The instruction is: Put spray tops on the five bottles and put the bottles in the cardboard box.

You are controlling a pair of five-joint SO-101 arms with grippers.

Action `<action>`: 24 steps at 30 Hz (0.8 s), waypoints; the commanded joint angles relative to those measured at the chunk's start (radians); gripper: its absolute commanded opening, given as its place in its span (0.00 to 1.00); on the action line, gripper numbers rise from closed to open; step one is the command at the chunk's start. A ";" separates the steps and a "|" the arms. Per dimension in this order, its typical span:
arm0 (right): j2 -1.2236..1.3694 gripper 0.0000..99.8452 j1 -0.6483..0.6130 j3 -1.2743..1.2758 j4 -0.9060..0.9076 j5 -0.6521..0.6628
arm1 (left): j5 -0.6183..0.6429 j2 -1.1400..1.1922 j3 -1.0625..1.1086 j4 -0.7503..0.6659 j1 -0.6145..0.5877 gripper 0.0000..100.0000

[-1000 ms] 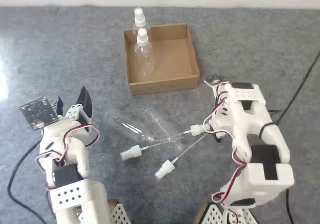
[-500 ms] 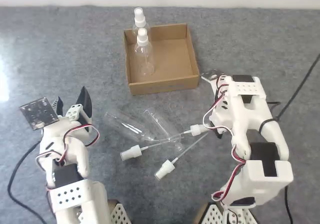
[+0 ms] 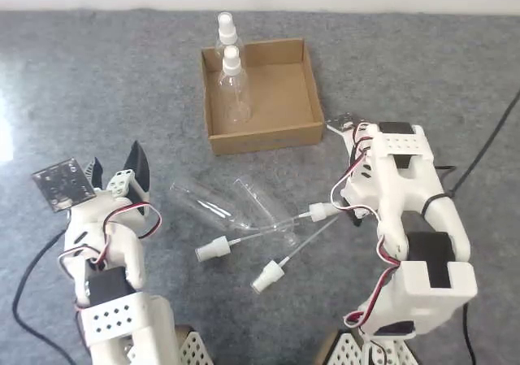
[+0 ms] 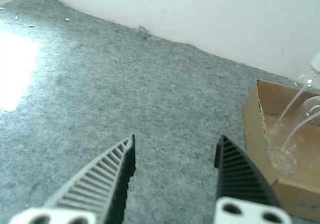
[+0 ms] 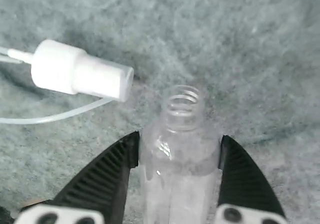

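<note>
Spray tops are lying loose on the grey carpet (image 3: 97, 80) nearest the arm bases: one spray top (image 3: 268, 277) is lying between the two arms and a second spray top (image 3: 214, 249) just beyond it toward the left arm, each with its thin tube pointing toward the right arm (image 3: 398, 186). A third spray top (image 3: 321, 212) is resting right beside that arm's wrist.

In the right wrist view, the right gripper (image 5: 178, 138) is closing around an uncapped bottle's shoulder, one finger on each side, with the bare threaded neck pointing away from the camera. The third spray top (image 5: 80, 77) is lying just beside that neck, not touching it.

Farther out, two clear bottles are lying on their sides between the arms, a left bottle (image 3: 203, 202) and a right bottle (image 3: 264, 206), both without tops.

The left gripper (image 3: 118, 166) is hanging above bare carpet with its fingers spread wide, gripping nothing (image 4: 175, 159).

Beyond the lying bottles, the cardboard box (image 3: 264, 137) is sitting with its open side up. A capped bottle (image 3: 233, 84) is standing inside near its left wall. Another capped bottle (image 3: 227, 30) is standing at the far left corner; whether it is inside or just behind the box, I cannot tell.
</note>
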 commanded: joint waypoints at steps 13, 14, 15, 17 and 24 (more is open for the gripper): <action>-0.077 0.11 -0.010 -0.064 0.108 0.011 | -0.009 0.005 -0.015 -0.029 0.002 0.24; -0.091 0.11 -0.010 -0.064 0.122 0.011 | -0.009 0.005 -0.015 -0.029 0.002 0.24; -0.105 0.11 -0.010 -0.066 0.140 0.011 | -0.009 0.005 -0.015 -0.029 0.002 0.24; -0.143 0.11 -0.010 -0.071 0.176 0.009 | -0.009 0.005 -0.015 -0.029 0.002 0.24; -0.371 0.11 -0.010 -0.064 0.271 0.000 | -0.009 0.005 -0.015 -0.029 0.002 0.24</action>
